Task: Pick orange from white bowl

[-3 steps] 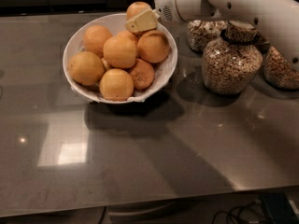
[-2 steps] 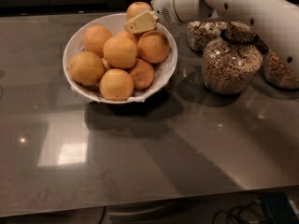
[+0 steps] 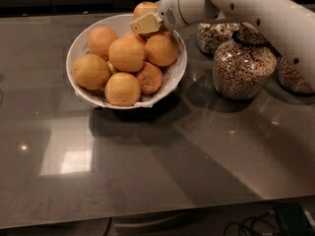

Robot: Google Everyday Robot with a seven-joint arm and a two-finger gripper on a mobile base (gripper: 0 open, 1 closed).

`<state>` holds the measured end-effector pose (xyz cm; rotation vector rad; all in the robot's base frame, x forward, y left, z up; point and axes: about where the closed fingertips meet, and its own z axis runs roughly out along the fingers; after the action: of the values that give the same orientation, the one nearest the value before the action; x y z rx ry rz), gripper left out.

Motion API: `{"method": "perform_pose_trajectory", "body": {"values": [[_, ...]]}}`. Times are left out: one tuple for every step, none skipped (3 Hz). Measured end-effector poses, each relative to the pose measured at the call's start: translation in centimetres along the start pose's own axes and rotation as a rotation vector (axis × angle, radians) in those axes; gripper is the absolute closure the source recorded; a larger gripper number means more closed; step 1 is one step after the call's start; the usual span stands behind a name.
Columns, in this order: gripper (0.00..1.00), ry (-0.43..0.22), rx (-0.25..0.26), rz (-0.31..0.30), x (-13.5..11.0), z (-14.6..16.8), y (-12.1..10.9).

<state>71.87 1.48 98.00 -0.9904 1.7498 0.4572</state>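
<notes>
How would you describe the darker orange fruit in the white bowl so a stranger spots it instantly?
On the glossy grey table, find the round white bowl, the robot's cream gripper at its back rim. The fruit lies front-right inside: smaller and darker than the smooth yellow-orange ones around it.

Kitchen: counter (image 3: 147,171), cereal jars (image 3: 243,68); tool (image 3: 144,23) over bowl (image 3: 171,81).

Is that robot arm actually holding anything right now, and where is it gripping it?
Cannot be told. The gripper sits at the back rim of the white bowl, against the rearmost orange, but a grip on it does not show.
</notes>
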Motion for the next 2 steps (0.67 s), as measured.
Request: {"method": "perform_pose_trajectory", "body": {"values": [[0.69,0.0,0.0,0.0,0.0,0.0,0.0],[0.92,0.0,0.0,0.0,0.0,0.0,0.0]]}}
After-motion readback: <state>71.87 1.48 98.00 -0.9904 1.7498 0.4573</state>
